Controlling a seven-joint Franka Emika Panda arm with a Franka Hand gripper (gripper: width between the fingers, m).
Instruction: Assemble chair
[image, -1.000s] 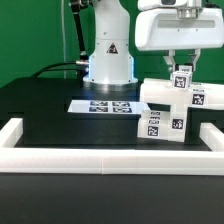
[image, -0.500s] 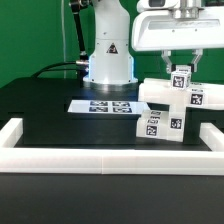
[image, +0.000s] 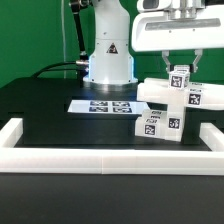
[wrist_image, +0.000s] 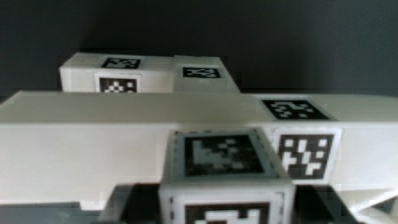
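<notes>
The chair parts (image: 165, 100) stand clustered at the exterior view's right: white blocky pieces with black-and-white tags, stacked against each other. My gripper (image: 180, 66) hangs straight down over them, shut on a small upright tagged block (image: 180, 80) that rises from the top of the cluster. In the wrist view that block (wrist_image: 228, 170) fills the space between my dark fingers (wrist_image: 146, 203), with my gripper (wrist_image: 228, 208) shut on its sides. A wide white panel (wrist_image: 107, 130) and a further tagged piece (wrist_image: 151, 75) lie beyond it.
The marker board (image: 103, 105) lies flat in front of the robot base (image: 108, 55). A low white border rail (image: 100, 160) runs along the table's front and up both sides, close to the chair parts on the exterior view's right.
My hand and the gripped block have turned in place. The grip has stayed shut and the other pieces have shifted slightly left.
</notes>
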